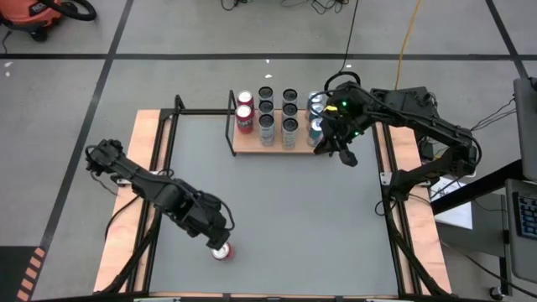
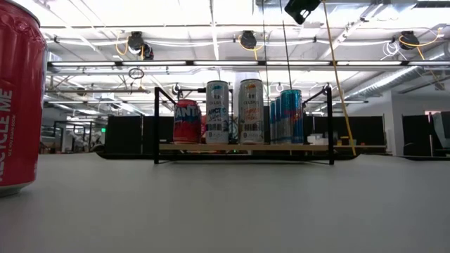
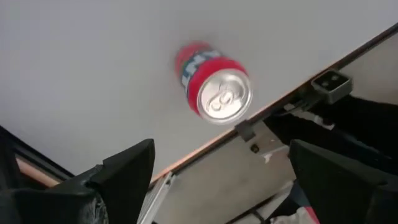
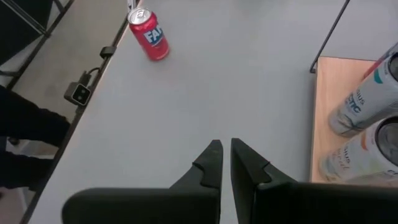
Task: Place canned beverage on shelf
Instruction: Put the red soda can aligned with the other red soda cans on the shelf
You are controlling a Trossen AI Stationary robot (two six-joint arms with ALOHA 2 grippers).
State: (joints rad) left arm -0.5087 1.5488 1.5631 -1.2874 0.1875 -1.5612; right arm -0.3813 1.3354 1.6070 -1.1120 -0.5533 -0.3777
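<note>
A red can (image 1: 222,252) stands upright on the tabletop (image 1: 285,210) near its front edge, free of the left gripper (image 1: 220,242), whose fingers (image 3: 127,171) hang spread wide just above it. The shelf (image 1: 252,141) at the back edge holds more cans (image 1: 278,117). The right gripper (image 1: 337,153), fingers pressed together and empty, hovers at the shelf's right end.

Red can (image 1: 222,252), silver top, white lettering. Counter (image 1: 277,210) plain grey. Shelf (image 1: 252,144): light-wood board, black rod frames; holds red cans (image 1: 245,111), silver cans (image 1: 278,114), blue cans (image 1: 316,117).
</note>
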